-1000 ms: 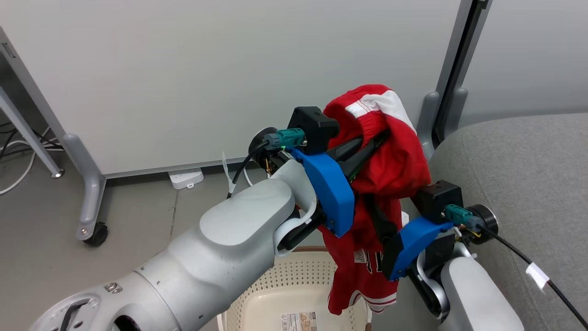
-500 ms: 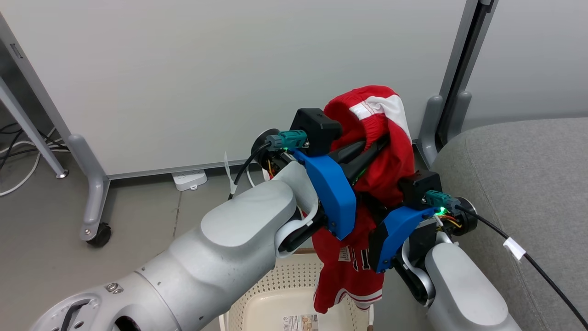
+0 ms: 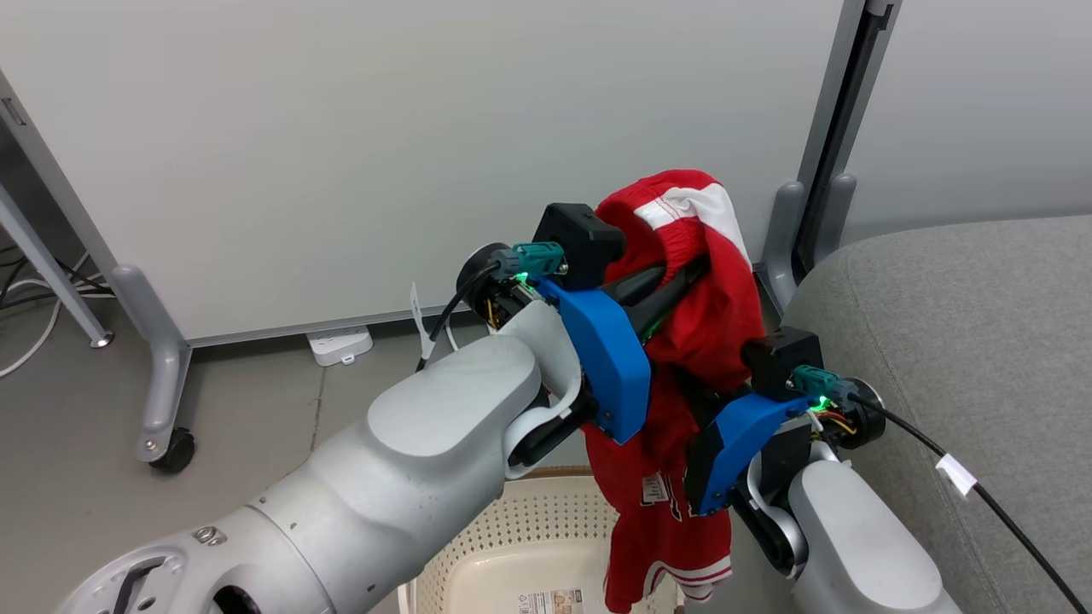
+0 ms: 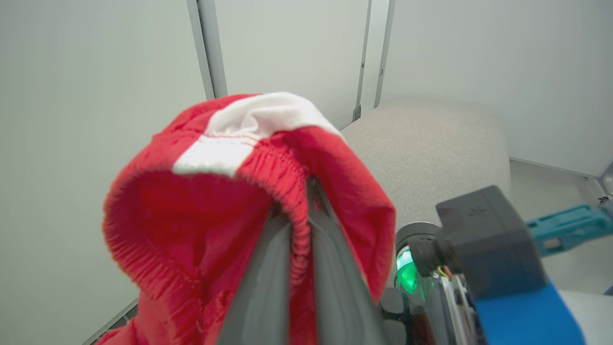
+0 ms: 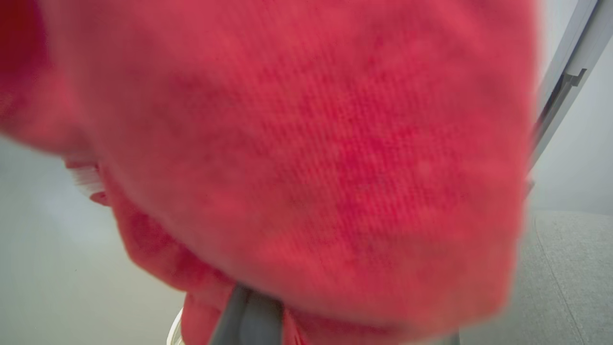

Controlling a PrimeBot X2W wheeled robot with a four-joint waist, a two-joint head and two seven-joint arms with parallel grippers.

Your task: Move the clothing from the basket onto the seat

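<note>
**Transfer of the clothing, lift stage.** The left fingers point(image 4: 268, 278) are pressed together on the ribbed red hem of the clothing point(image 3: 717, 315). The hem folds over their tips like a hood, with a white stripe panel on top. The right fingers point(image 5: 258, 321) lie close alongside each other where they show. Their tips are buried under red fabric, so whether they pinch it cannot be told.

The garment hangs in one bunched column above the basket point(image 3: 529, 520), its striped lower hem dangling over the basket's right-hand rim. The seat point(image 3: 964, 324) stands just beside the basket on the robot's right, and no part of the cloth touches it.

**Progress.** The lift out of the basket looks nearly done. Left to do, by judgement: carry the garment sideways from above the basket to over the seat, lower it, and open the fingers.

**Writing.**
- A white sewn tag point(image 3: 655, 488) on the hanging fabric carries print too small to read.
- Beside it, dark strokes of lettering are mostly hidden behind the right arm's blue housing point(image 3: 734, 435) and are not legible.
- The paper label point(image 3: 550, 601) on the basket floor is printed, but its text cannot be made out.
</note>
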